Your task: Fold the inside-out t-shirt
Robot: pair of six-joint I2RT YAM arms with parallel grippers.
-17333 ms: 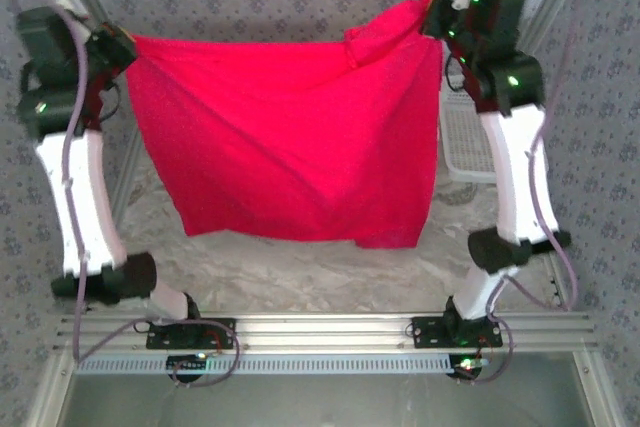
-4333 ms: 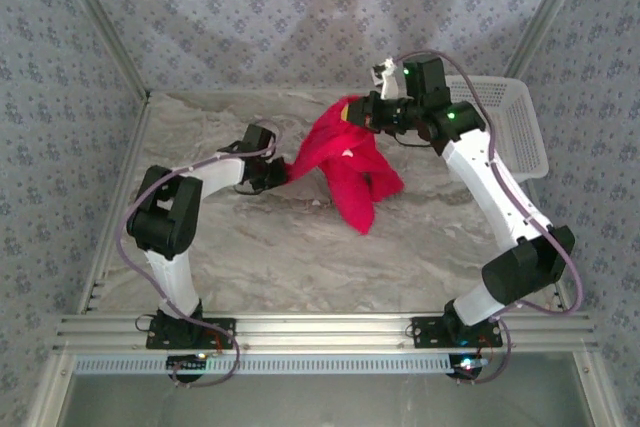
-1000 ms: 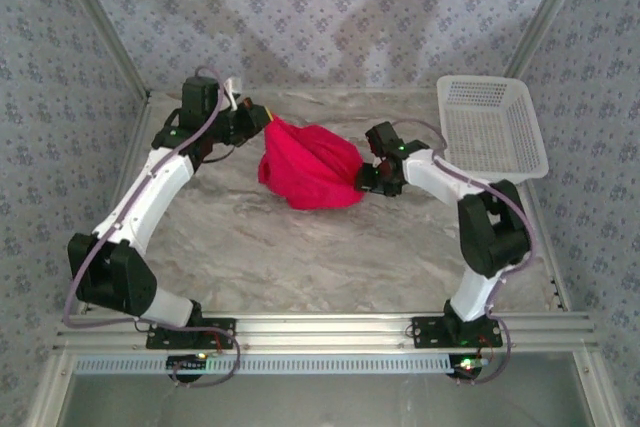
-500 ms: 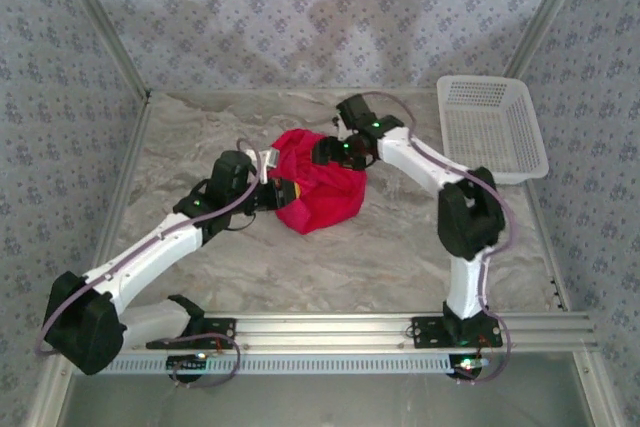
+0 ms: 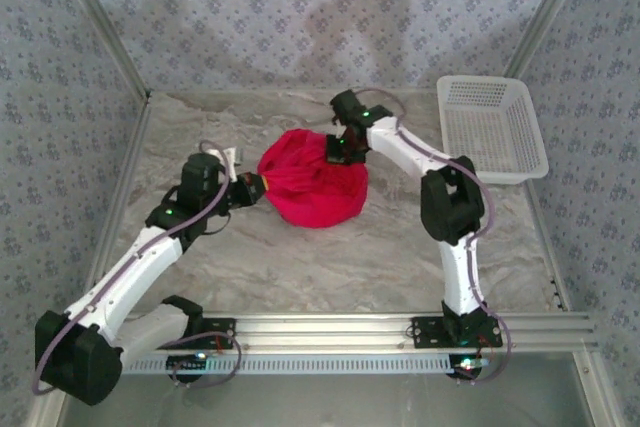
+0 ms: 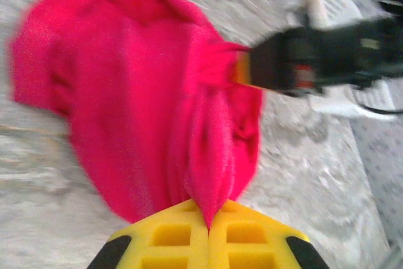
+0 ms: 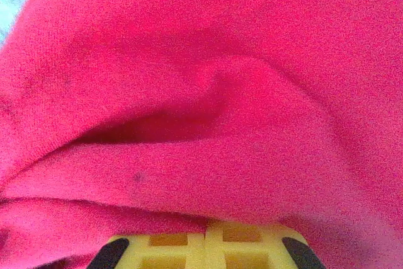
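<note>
Between our left gripper (image 5: 250,190) and right gripper (image 5: 338,152), each pinching an opposite edge, lies the bunched bright red fabric t-shirt (image 5: 312,187).

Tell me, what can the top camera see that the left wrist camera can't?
The top view takes in the white basket at the table's far right corner and both whole arms down to their bases. The left wrist view gives a close-up: the left claw's yellow fingers pinched shut on a fold of cloth. Both show the red t-shirt bunched in a heap on the marble table, with the right claw gripping its far side.
</note>
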